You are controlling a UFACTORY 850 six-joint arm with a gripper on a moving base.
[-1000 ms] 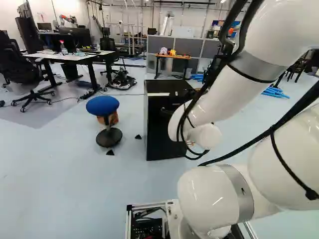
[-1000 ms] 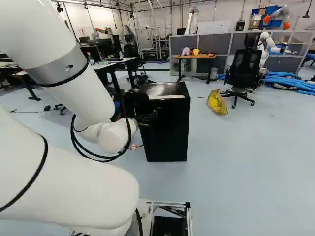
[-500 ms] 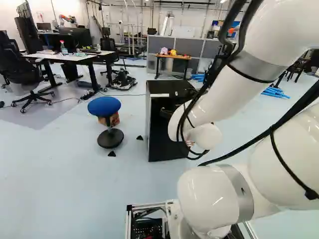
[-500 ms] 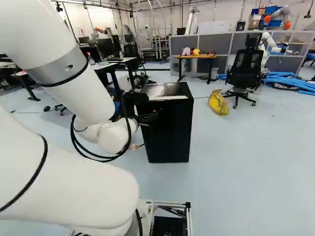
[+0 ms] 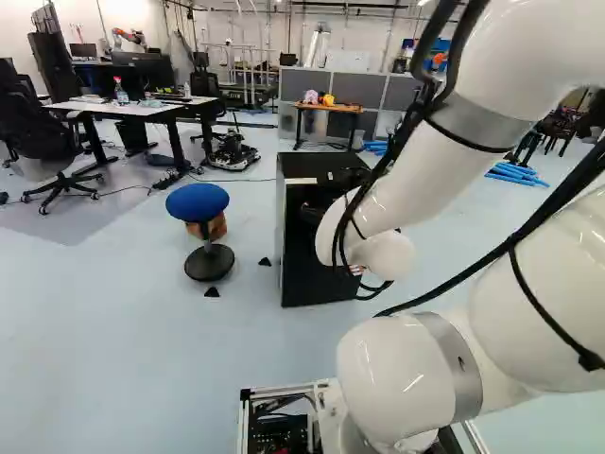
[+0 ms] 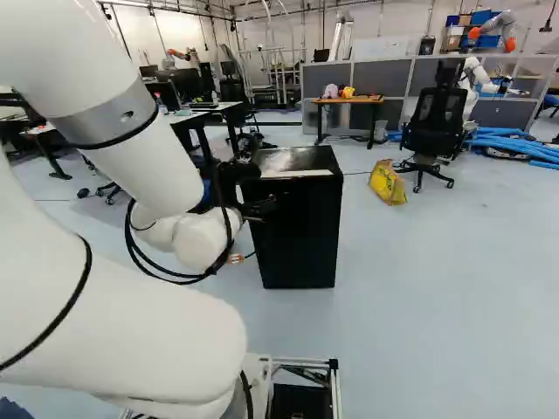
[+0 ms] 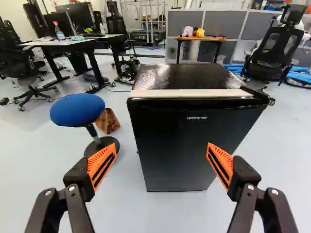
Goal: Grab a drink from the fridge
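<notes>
Evidently, the fridge (image 7: 180, 133) is being faced for its door (image 7: 170, 162) to be opened: it is set ahead of the gripper (image 7: 161, 149), whose fingers are spread wide, with nothing held between them. No drink can be seen; it is presumably kept inside, behind the shut door. The wide spread seems suited to an edge being taken, though contact with the door is not shown. What looks like a hinge (image 7: 266, 98) is fitted at the front top corner farther from the blue stool (image 5: 198, 202), so the free edge is probably to be sought on the stool's side. There, a strip of floor is left between stool and fridge, by which a finger might be brought in. If the door is swung wide, the stool could be knocked, or the white arm (image 6: 148, 175) caught by the door, so some backing away may be needed.
</notes>
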